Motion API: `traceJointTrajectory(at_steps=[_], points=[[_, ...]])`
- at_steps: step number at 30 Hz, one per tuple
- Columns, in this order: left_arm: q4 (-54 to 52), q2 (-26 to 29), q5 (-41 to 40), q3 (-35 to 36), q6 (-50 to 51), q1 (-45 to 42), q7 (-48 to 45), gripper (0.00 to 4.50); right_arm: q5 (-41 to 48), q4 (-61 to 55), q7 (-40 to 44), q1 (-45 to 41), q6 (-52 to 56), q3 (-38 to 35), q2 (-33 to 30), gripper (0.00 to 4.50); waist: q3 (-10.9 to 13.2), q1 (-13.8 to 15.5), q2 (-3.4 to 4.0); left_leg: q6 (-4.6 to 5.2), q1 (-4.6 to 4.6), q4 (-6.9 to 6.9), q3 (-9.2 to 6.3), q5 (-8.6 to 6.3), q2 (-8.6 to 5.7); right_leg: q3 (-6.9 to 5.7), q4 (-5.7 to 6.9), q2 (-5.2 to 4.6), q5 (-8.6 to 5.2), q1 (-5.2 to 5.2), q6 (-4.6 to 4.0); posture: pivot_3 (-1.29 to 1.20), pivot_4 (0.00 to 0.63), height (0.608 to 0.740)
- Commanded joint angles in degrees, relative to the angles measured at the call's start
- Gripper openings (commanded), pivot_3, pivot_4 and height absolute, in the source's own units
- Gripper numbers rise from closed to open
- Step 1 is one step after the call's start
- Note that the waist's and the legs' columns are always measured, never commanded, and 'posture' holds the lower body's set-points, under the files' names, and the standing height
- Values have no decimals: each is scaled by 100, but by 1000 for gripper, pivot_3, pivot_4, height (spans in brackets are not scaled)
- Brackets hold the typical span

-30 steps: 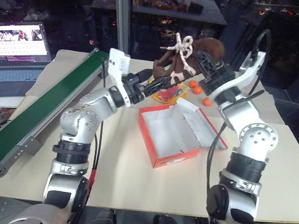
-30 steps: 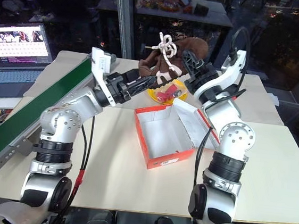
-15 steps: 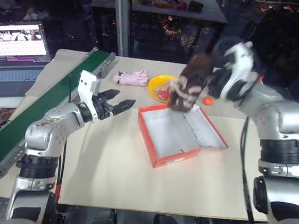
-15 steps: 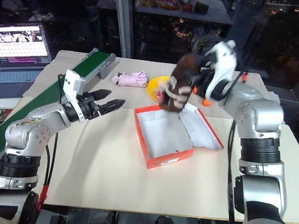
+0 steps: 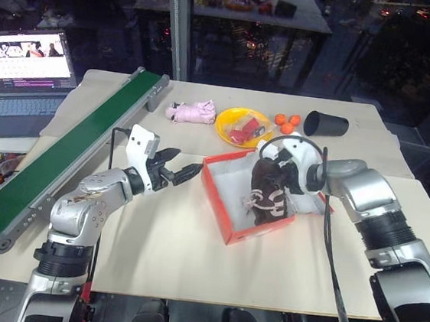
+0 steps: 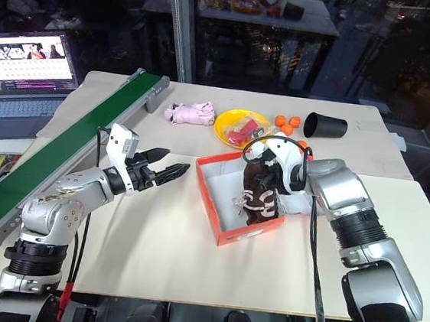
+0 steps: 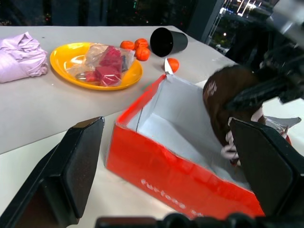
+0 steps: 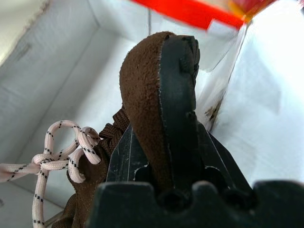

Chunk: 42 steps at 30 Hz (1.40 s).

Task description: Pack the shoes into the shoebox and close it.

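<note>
Your right gripper [image 8: 161, 156] is pinched on the shoes [image 5: 270, 191]: in the right wrist view its two black fingers [image 8: 124, 156] clamp a dark sole and brown suede upper between them, with the pale laces [image 8: 66, 145] hanging loose to one side. You hold the shoes inside the shoebox [image 5: 225, 212], low against the white interior near the box's far right part, toe end down. Whether they touch the box floor cannot be told.

The shoebox sits open on the table [image 5: 189, 258] in front of you, red-orange outside, white inside, its lid flap [image 6: 303, 205] laid out flat to the right under your right forearm.

Your left gripper [image 5: 177, 174] is spread wide and holds nothing. It hangs roughly level above the table, just left of the box's near-left wall, pointing toward the box. In the left wrist view its fingers [image 7: 71, 161] frame the red wall and the shoes beyond.

Behind the box, a yellow plate [image 5: 225, 127] carries red wrapped items. A pink plush lump [image 5: 192, 112] lies to the plate's left. Small orange balls [image 5: 287, 123] sit to its right, beside a black cup [image 5: 325, 124] lying on its side. A green conveyor belt [image 5: 70, 150] runs diagonally along the left of the table, and an open laptop [image 5: 20, 71] stands beyond it.
</note>
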Motion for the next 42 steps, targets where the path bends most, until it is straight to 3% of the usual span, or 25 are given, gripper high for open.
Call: traceJointTrajectory(at_steps=[1, 4, 6, 11, 15, 29, 36, 42], points=[[-339, -73, 19, 18, -148, 77, 92, 4500, -597, 975, 138, -257, -701, 157, 262, 440, 0, -10, -1, 0, 2, 1, 0, 0, 0, 1, 0, 0, 0, 2, 1, 0, 150, 740], [-481, -87, 28, 38, -123, 180, 178, 4500, -880, 1745, 60, -420, -1156, 100, 567, 440, -3, -33, -7, 0, 13, 5, -3, 0, 0, 0, 0, 3, 1, 16, 2, 0, 150, 740], [-578, -75, 6, 63, -88, 236, 229, 4500, -1087, 2375, -165, -590, -1547, 0, 810, 1424, -8, -58, -16, 0, 26, 7, -3, 0, 0, 3, 0, 5, 4, 27, 8, 0, 150, 740], [-659, -36, -24, 71, -32, 254, 272, 4500, -1316, 3159, -530, -973, -2125, -327, 1262, 2999, -7, -78, -14, 4, 38, 8, -6, 4, -2, 9, 7, 8, 0, 30, 22, 0, 150, 740], [-549, -17, 2, 27, -37, 115, 238, 4500, -1466, 3006, -763, -1098, -2277, -458, 1459, 4420, -6, -83, -13, 5, 24, 7, -5, 5, -5, 15, 6, 7, 19, 19, -1, 0, 150, 740], [-321, 142, 37, 40, -62, 2, 86, 4500, -1191, -322, -487, -678, -612, -1109, 1158, 4420, 1, -67, -3, 5, 9, -3, -8, 4, -5, 14, 5, 7, 17, 0, 0, 0, 150, 740], [-206, 424, 253, 527, -232, 349, 334, 4500, 308, -3017, 107, 943, -110, -2066, 1040, 4420, 1, 1, -4, 5, 8, -6, -9, 4, -5, 11, 0, 6, 14, 2, 3, 0, 150, 740], [-154, 469, 222, 892, -323, 514, 429, 4500, 865, -3889, -307, 1888, 261, -2576, 1142, 4420, 2, 3, -6, 4, 10, 6, -8, 4, -6, 9, 3, 3, 15, 8, 2, 0, 150, 740]])
